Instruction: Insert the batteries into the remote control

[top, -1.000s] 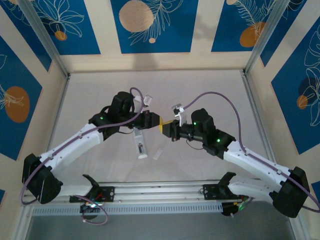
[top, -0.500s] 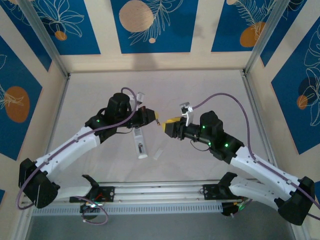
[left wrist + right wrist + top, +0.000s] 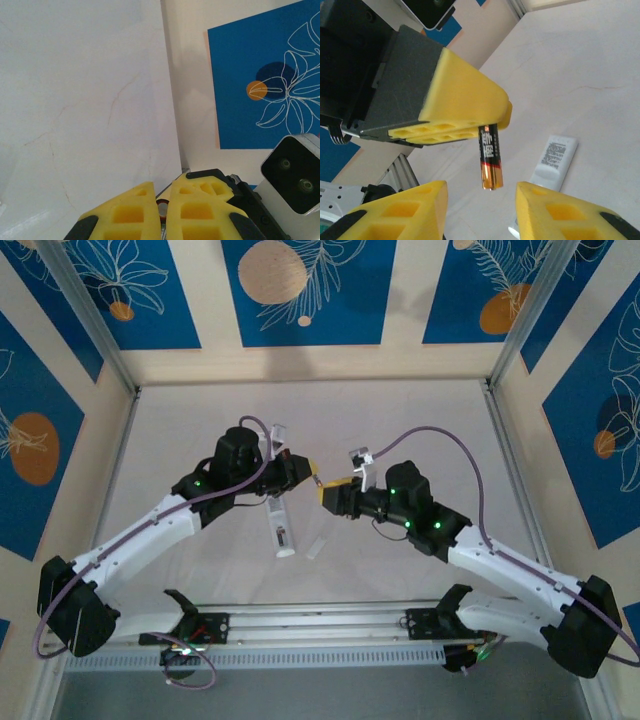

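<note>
Plainly, the left gripper (image 3: 490, 122) is pinching one battery (image 3: 490, 157) by its upper end, yellow fingers pressed together on it, so the cell is hanging end-down in the air above the table (image 3: 420, 420). The right gripper (image 3: 480, 197) is standing spread, one finger on either side of the battery's lower end and apart from it, which reads as a hand-over being set up. The remote control (image 3: 280, 528) is lying on the table below the left arm, with the small white cover piece (image 3: 317, 546) near it.

The chief risk is a drop. The left fingers are gripping only a short stretch of the cell, so a right-hand squeeze landing off-centre or on the rounded tip could lever it loose or squirt it out. A release made before the right fingers are seated would be sending it down to roll across the smooth table. The two sets of fingers are also sitting close enough to knock together.
</note>
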You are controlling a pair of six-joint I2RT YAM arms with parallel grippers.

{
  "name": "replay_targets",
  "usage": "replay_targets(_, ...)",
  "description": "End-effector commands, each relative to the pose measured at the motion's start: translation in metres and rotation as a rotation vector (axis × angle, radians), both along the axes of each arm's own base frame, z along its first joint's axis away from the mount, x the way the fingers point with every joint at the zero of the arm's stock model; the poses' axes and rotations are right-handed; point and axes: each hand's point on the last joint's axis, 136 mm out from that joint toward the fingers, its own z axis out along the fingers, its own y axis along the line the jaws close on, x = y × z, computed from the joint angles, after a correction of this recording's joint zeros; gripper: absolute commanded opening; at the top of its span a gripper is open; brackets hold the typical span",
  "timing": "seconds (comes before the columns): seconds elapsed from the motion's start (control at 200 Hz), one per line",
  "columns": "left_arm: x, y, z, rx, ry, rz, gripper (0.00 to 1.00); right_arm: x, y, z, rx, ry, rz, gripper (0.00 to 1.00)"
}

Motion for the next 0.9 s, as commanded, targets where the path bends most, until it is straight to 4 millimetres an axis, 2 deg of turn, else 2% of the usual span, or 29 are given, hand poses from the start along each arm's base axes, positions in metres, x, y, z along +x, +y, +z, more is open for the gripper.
replay_targets(0.0,-0.002,0.000,0.011,-0.051,-0.009,-0.006,0.02,0.001,0.006,0.016,0.043,-0.033,0.013,0.39)
replay_targets(0.15,-0.001,0.000,0.011,-0.064,-0.001,-0.009,0.03,0.004,0.007,0.018,0.050,-0.034,0.007,0.33)
replay_targets(0.515,0.001,0.000,0.007,-0.062,0.001,-0.006,0.05,0.006,0.008,0.020,0.041,-0.026,0.004,0.11)
replay_targets(0.545,0.002,0.002,0.007,-0.054,-0.001,0.000,0.10,0.005,0.008,0.019,0.039,-0.024,0.005,0.10)
replay_targets(0.635,0.008,0.010,0.003,0.002,-0.043,0.023,0.41,0.004,0.008,0.017,0.033,-0.015,0.004,0.10)
replay_targets(0.71,0.017,0.029,-0.001,0.121,-0.115,0.079,0.60,0.001,0.007,0.014,0.027,0.009,0.004,0.10)
replay_targets(0.785,0.029,0.059,-0.008,0.306,-0.192,0.164,0.69,-0.002,0.007,0.006,0.002,0.057,-0.007,0.09)
replay_targets(0.895,0.042,0.101,-0.022,0.588,-0.235,0.264,0.73,-0.009,0.013,-0.018,-0.068,0.173,-0.011,0.09)
